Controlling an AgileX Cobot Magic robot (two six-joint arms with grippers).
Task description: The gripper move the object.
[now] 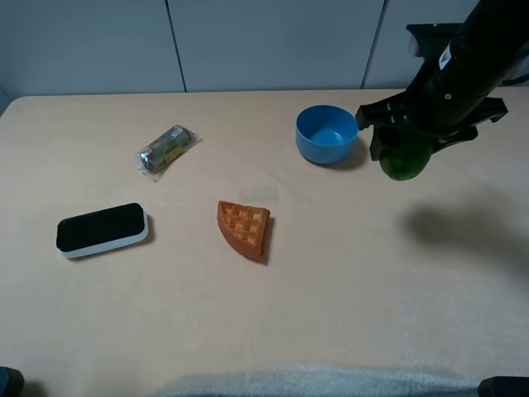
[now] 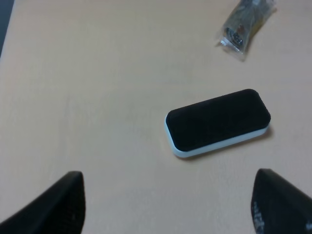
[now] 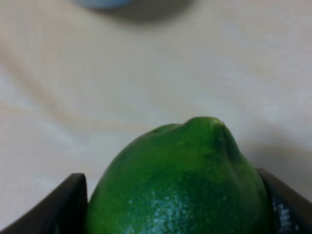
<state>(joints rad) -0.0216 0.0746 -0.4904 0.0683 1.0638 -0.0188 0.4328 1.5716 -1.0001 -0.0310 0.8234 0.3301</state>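
Note:
The glossy green fruit (image 1: 404, 159) hangs in my right gripper (image 1: 402, 149), lifted above the table just right of the blue bowl (image 1: 326, 134). In the right wrist view the fruit (image 3: 183, 180) fills the space between the two black fingers (image 3: 58, 207), which are shut on it. My left gripper (image 2: 168, 204) is open and empty, hovering above the table near the black-and-white block (image 2: 218, 123). The left arm is out of the exterior high view.
An orange waffle wedge (image 1: 245, 228) lies mid-table. A black-and-white block (image 1: 102, 230) lies at the left. A clear wrapped packet (image 1: 168, 150) lies behind it, also in the left wrist view (image 2: 243, 22). The fruit's shadow (image 1: 446, 225) falls on the table at the right.

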